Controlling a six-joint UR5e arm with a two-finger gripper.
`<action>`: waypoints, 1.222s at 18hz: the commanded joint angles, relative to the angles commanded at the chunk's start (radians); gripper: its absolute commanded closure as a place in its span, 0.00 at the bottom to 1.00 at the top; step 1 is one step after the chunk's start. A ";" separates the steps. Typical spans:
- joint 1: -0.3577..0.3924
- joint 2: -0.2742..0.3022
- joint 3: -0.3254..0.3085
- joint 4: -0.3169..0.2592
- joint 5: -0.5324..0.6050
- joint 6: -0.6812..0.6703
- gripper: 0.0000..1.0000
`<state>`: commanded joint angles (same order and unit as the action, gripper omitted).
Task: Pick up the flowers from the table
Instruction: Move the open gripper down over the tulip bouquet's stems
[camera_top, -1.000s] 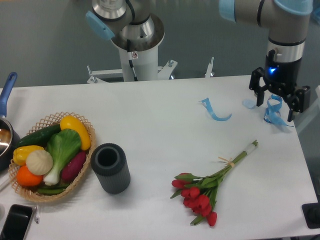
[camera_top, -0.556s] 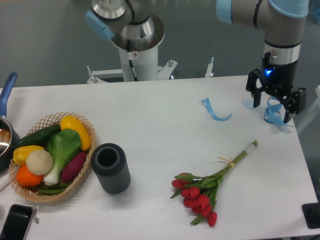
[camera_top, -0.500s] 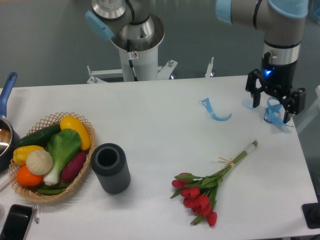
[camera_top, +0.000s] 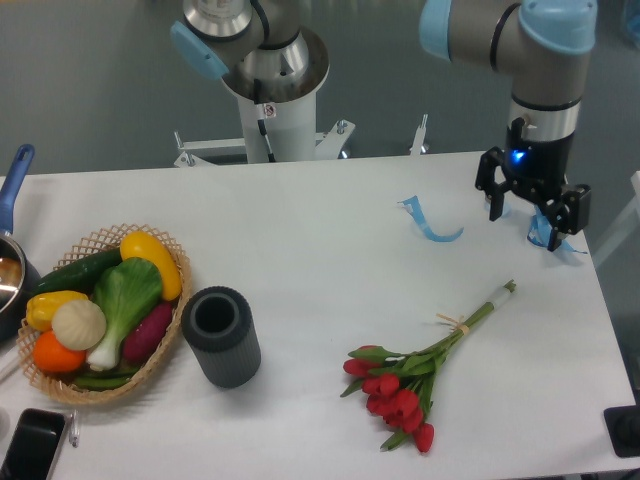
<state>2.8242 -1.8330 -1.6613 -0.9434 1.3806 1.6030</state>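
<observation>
The grey and pale-blue arm drops vertically at the far right of the large white table (camera_top: 330, 230), its black two-finger gripper (camera_top: 523, 218) pointing down with jaws spread wide, holding nothing. The bunch of red tulips with long green stems (camera_top: 415, 374) lies flat, well apart toward the near edge, heads nearest the camera.

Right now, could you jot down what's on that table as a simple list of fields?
flowers: red tulips lying flat, front right, stems pointing back-right
gripper: open, empty, above the back right corner
table: white
basket: left, holding vegetables
dark cylinder: upright, right of the basket
blue ribbon strip: back, left of the gripper
</observation>
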 joint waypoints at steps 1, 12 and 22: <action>-0.005 -0.011 0.002 -0.002 0.000 -0.002 0.00; -0.104 -0.201 0.032 0.147 -0.008 -0.258 0.00; -0.117 -0.305 0.029 0.150 -0.087 -0.258 0.00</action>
<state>2.7075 -2.1383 -1.6322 -0.7931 1.2931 1.3453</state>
